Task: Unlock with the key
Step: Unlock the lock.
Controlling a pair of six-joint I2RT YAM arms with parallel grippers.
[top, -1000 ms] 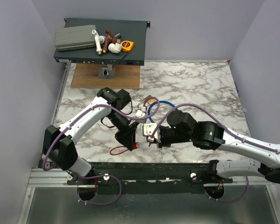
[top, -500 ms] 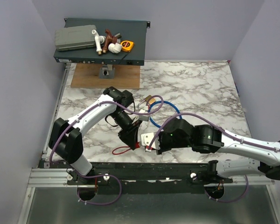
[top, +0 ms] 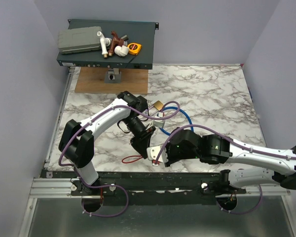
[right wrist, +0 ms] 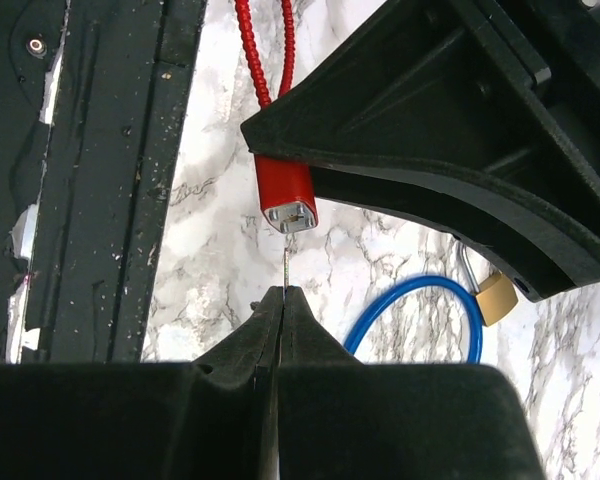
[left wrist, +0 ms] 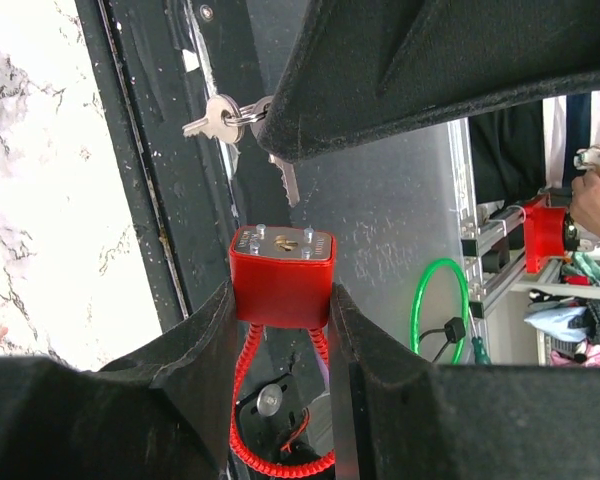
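Both arms crowd together at the near edge of the white marble-patterned table [top: 212, 94], right above the black rail [right wrist: 100, 200] that runs along it. The left gripper [left wrist: 280, 300] is clamped on the small red block-shaped lock body [left wrist: 280, 280], one black finger pressed to each side, with the silver-screwed keyhole face turned outward toward the other arm. The red coiled cable [left wrist: 238, 400] of that lock loops away behind the fingers and hangs above the marble. Opposite it, the right gripper [right wrist: 282, 300] is pinched fully closed on the small silver metal key [right wrist: 283, 262], the task's thing, which shows edge-on as a thin sliver standing straight out from between the fingertips. It points dead at the lock's keyhole face, and the line-up looks close! From the left wrist view the same key's blade hangs just short of the red face, with a ring of spare silver keys [left wrist: 220, 115] dangling beside it under the right gripper's dark bulk. Whether the tip touches the keyhole or sits a hair off it, I cannot tell. Behind the action, a blue cable loop [right wrist: 420, 285] lies on the marble, and a brass padlock with a silver shackle [right wrist: 495, 297] rests against it. At the far edge of the table sits a black rack unit [top: 138, 57] with assorted fittings on top
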